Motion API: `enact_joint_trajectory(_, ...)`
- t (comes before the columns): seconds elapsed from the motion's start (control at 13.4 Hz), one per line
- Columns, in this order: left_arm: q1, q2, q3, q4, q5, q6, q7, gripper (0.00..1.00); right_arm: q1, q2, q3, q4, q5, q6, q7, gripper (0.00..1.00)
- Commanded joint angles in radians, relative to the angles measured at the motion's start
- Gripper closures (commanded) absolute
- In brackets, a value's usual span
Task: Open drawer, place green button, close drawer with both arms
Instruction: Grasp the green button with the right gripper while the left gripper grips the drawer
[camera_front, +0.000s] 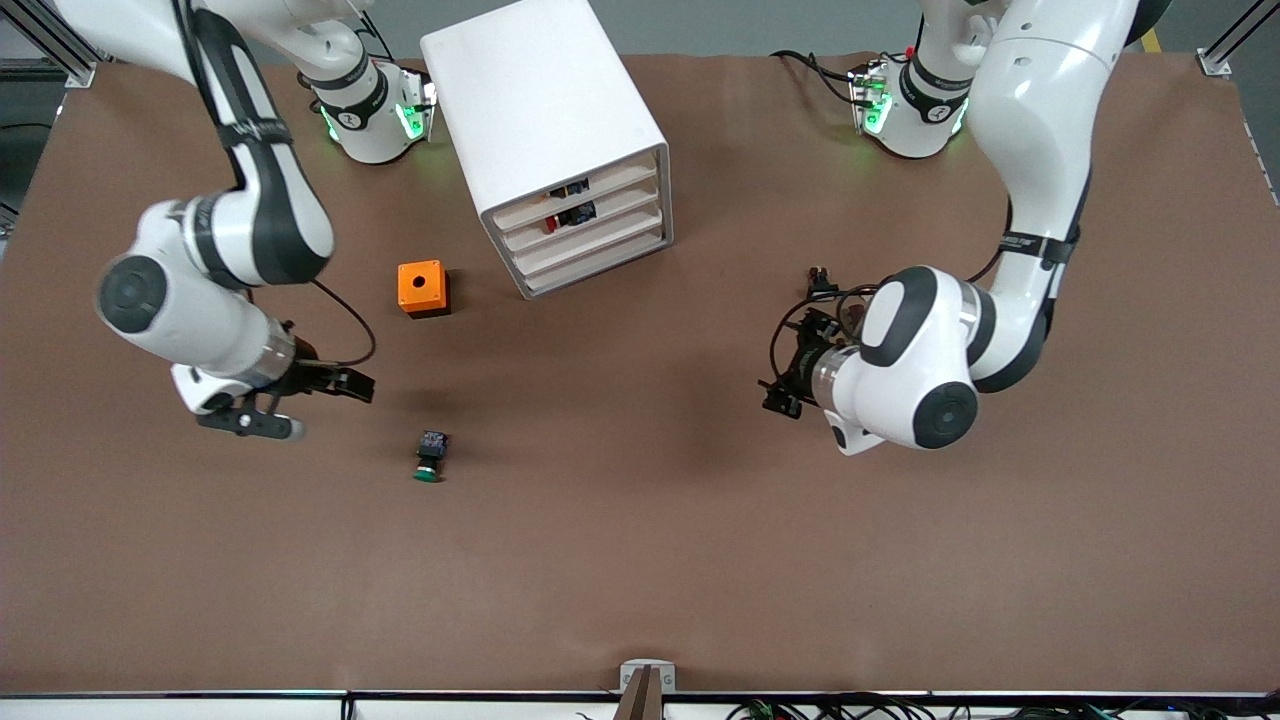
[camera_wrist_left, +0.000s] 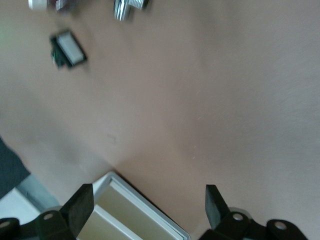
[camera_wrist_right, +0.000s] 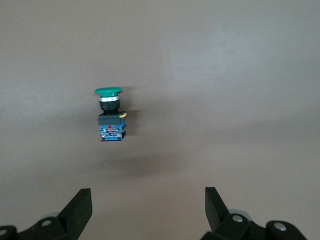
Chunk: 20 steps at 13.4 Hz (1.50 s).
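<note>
The button (camera_front: 430, 456) lies on its side on the brown table, green cap toward the front camera. In the right wrist view the button (camera_wrist_right: 110, 118) lies ahead of the fingers. My right gripper (camera_front: 300, 404) is open and empty, raised over the table beside the button, toward the right arm's end; it also shows in its wrist view (camera_wrist_right: 148, 205). The white drawer cabinet (camera_front: 545, 120) stands at the back middle, its drawers shut. My left gripper (camera_front: 785, 372) is open and empty, apart from the cabinet; in the left wrist view (camera_wrist_left: 150, 205) a cabinet corner (camera_wrist_left: 135, 215) shows between the fingers.
An orange box with a hole (camera_front: 423, 288) stands beside the cabinet, farther from the front camera than the button. A black switch with a white cap (camera_wrist_left: 67, 49) and small metal parts (camera_wrist_left: 125, 7) lie near the left arm. Small parts show inside the upper drawer slots (camera_front: 570, 205).
</note>
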Motion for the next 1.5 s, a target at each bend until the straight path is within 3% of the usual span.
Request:
enact_joint_trajectory(0.0, -0.079, 0.062, 0.008, 0.021, -0.037, 0.002, -0.173, 0.05, 0.05, 0.07, -0.007, 0.016, 0.019, 0.054, 0.069, 0.0)
enact_joint_trajectory(0.3, -0.119, 0.122, 0.006, 0.021, -0.204, 0.006, -0.394, 0.08, 0.098, 0.148, -0.007, 0.023, 0.02, 0.2, 0.207, 0.0)
enact_joint_trajectory(0.67, -0.126, 0.182, 0.006, 0.023, -0.449, 0.083, -0.65, 0.13, 0.098, 0.251, -0.007, 0.023, 0.02, 0.344, 0.212, 0.0)
enact_joint_trajectory(0.97, -0.2, 0.214, 0.006, 0.023, -0.484, 0.082, -0.797, 0.18, 0.098, 0.282, -0.007, 0.033, 0.02, 0.389, 0.227, 0.04)
enact_joint_trajectory(1.2, -0.226, 0.233, 0.002, 0.021, -0.546, 0.077, -0.799, 0.27, 0.098, 0.282, -0.007, 0.033, 0.02, 0.384, 0.23, 0.19)
enact_joint_trajectory(1.42, -0.255, 0.254, 0.002, 0.021, -0.611, 0.072, -0.808, 0.37, 0.096, 0.281, -0.007, 0.033, 0.02, 0.377, 0.242, 0.44)
